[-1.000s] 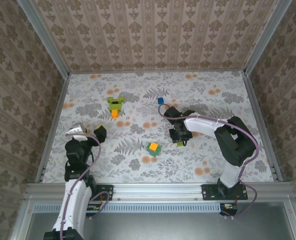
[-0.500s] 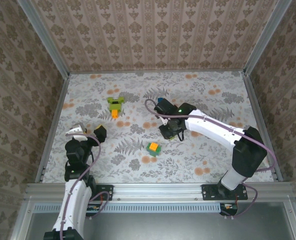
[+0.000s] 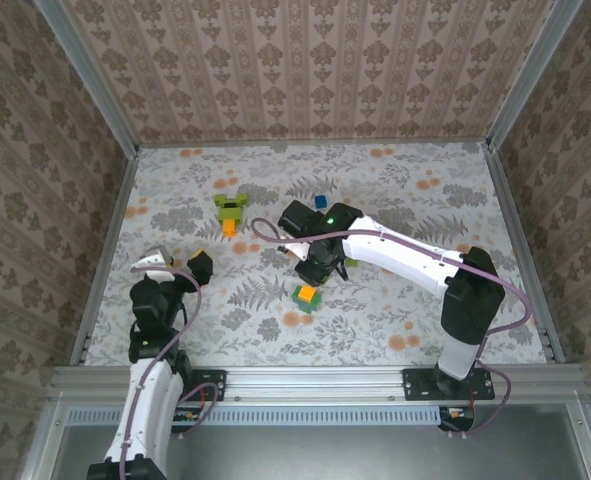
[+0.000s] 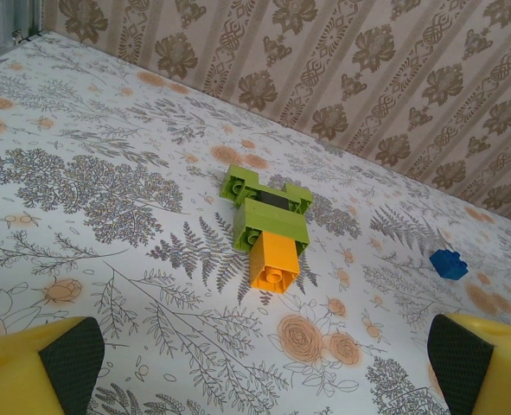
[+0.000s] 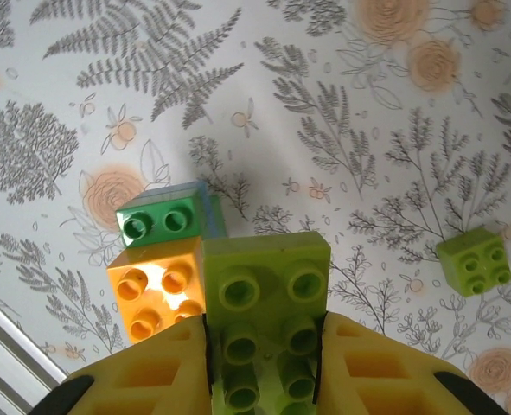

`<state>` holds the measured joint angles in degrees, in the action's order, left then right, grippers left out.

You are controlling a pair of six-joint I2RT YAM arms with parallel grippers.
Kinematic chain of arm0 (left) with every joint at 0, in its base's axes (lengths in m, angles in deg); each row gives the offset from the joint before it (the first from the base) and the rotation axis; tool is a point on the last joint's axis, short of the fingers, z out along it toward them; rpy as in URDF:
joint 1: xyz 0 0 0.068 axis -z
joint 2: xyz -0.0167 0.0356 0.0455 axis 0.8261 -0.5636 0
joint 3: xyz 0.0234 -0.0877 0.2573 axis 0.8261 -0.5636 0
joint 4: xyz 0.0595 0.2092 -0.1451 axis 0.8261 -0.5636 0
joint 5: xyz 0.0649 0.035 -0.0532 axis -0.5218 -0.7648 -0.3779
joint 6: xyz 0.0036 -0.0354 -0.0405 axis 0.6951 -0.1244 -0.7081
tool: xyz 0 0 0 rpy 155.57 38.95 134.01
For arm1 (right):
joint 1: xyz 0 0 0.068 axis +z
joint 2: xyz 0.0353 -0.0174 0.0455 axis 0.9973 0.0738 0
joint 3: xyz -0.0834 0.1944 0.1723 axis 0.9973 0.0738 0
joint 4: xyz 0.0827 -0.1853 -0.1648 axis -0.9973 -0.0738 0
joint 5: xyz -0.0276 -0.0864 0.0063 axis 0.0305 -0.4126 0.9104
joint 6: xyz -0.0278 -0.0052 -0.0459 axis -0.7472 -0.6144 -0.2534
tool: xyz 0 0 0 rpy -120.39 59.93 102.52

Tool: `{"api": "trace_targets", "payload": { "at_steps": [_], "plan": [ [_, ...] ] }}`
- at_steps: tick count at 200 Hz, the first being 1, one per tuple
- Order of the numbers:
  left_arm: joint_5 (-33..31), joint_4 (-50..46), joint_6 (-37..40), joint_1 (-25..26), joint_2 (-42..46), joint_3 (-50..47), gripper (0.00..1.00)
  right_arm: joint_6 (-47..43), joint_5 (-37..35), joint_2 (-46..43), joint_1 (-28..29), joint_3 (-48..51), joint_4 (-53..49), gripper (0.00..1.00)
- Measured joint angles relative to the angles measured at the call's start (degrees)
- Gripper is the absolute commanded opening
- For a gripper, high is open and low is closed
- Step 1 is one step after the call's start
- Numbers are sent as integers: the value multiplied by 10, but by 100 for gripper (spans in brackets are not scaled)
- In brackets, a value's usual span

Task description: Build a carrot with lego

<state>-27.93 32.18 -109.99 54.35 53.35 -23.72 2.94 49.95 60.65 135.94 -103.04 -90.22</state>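
The carrot (image 3: 231, 211) lies at the back left of the table: lime-green bricks with an orange tip (image 4: 274, 261) pointing toward me. My left gripper (image 3: 176, 266) stands open near the left edge, apart from the carrot (image 4: 269, 216), with nothing between its yellow fingers (image 4: 39, 370). My right gripper (image 5: 264, 350) is shut on a long lime-green lego brick (image 5: 269, 298). It hovers just above and beside an orange brick (image 5: 156, 290) joined to a dark green brick (image 5: 162, 222). From above, the right gripper (image 3: 314, 271) sits just behind that stack (image 3: 306, 296).
A small lime brick (image 5: 474, 259) lies loose to the right of the held one. A blue brick (image 3: 321, 200) sits at the back centre, also to the carrot's right (image 4: 448, 263). Patterned walls and metal rails enclose the table.
My right arm has swung left across the table with the lime brick, from the centre right to just behind the orange and green stack. The left arm has not moved.
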Motion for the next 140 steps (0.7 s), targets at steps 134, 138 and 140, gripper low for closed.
{"api": "trace_targets", "payload": {
  "at_steps": [134,138,140],
  "plan": [
    [0,0,3,2,0,0,100,-87,27,3,17,0,-2,28],
    [0,0,4,2,0,0,100,-88,28,5,18,0,-2,28],
    [0,0,4,2,0,0,100,-89,27,6,19,0,-2,28]
  ]
}}
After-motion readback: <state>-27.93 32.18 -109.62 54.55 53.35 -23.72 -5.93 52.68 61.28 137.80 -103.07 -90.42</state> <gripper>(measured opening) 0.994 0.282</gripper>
